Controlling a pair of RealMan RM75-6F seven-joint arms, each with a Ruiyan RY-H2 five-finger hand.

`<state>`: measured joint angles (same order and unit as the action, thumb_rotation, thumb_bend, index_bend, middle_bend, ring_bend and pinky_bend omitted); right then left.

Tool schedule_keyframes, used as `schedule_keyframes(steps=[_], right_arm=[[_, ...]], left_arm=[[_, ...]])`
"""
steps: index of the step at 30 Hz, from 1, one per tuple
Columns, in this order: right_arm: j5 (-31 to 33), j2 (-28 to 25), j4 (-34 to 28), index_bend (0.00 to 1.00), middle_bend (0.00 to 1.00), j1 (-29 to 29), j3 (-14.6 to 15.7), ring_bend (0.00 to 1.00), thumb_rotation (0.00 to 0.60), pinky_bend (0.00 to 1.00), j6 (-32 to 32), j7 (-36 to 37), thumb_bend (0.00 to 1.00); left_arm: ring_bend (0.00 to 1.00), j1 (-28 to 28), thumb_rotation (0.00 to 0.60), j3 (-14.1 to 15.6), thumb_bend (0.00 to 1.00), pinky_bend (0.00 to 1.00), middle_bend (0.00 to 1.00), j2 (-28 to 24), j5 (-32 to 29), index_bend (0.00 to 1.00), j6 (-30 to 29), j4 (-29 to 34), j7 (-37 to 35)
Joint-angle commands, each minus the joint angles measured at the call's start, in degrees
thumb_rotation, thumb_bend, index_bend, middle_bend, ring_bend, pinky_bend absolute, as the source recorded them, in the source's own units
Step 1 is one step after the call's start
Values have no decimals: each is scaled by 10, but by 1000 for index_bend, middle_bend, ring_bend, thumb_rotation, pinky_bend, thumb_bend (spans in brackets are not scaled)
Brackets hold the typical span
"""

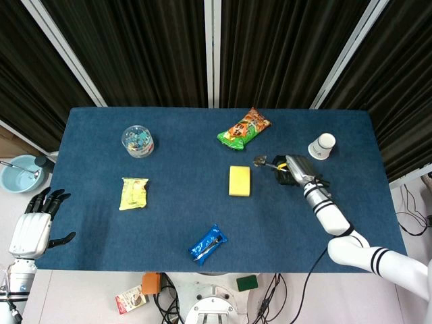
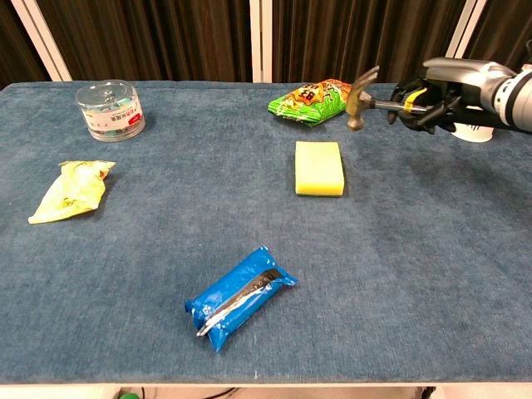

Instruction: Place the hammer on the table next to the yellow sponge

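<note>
The yellow sponge (image 1: 239,181) (image 2: 320,168) lies flat near the middle of the blue table. My right hand (image 1: 294,171) (image 2: 428,93) grips the handle of the hammer (image 1: 265,162) (image 2: 367,94) and holds it in the air to the right of the sponge, its metal head pointing left, clear of the sponge. Off the table's left front corner hangs my left hand (image 1: 35,223), fingers spread and holding nothing; only the head view shows it.
A green snack bag (image 1: 244,128) (image 2: 317,99) lies behind the sponge. A white cup (image 1: 322,146) stands upside down at the right. A blue packet (image 1: 207,244) (image 2: 239,296), a yellow wrapper (image 1: 133,193) (image 2: 72,189) and a clear tub (image 1: 138,140) (image 2: 110,109) occupy the front and left.
</note>
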<state>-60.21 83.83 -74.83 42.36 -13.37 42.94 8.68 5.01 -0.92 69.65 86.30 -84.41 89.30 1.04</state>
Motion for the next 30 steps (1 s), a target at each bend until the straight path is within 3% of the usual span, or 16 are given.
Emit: schedule_keyframes(steps=[1, 5, 8, 9, 11, 13, 16, 22, 30], right_arm=[[11, 16, 55, 953, 804, -9, 7, 689, 600, 775, -18, 21, 1000], [-14, 40, 110, 854, 715, -6, 15, 600, 600, 645, -48, 56, 1000], [-37, 56, 141, 659, 536, -3, 20, 393, 600, 436, -60, 78, 977], [-47, 62, 151, 559, 471, -3, 21, 313, 600, 362, -61, 87, 894], [-61, 69, 164, 339, 342, -4, 23, 177, 600, 250, -57, 97, 583], [-74, 70, 168, 206, 251, -8, 25, 98, 600, 188, -48, 106, 411], [-87, 58, 158, 64, 137, -17, 28, 14, 600, 117, -31, 109, 272], [-112, -16, 74, 0, 74, -55, 35, 0, 600, 103, 46, 66, 258], [-136, -148, -92, 1, 125, -159, 57, 0, 600, 104, 237, -96, 303]], left_arm=[[24, 2, 600, 0, 63, 113, 132, 2, 0, 180, 3, 3, 4], [25, 4, 600, 0, 63, 113, 132, 1, 1, 179, 6, 9, 12], [25, 3, 600, -1, 63, 113, 132, -1, 0, 179, 4, 13, 16], [25, 3, 600, -1, 64, 113, 132, -2, 0, 179, 3, 15, 17], [25, 2, 600, -1, 63, 113, 132, -3, 1, 179, 1, 16, 18], [25, 1, 600, 0, 63, 113, 132, -4, 0, 179, 1, 17, 19], [25, 1, 600, -1, 63, 112, 132, -5, -1, 179, 0, 17, 17], [25, 3, 600, -3, 63, 113, 132, -9, 0, 179, 1, 16, 15], [25, 5, 600, -13, 63, 112, 132, -14, -2, 180, -7, 12, 20]])
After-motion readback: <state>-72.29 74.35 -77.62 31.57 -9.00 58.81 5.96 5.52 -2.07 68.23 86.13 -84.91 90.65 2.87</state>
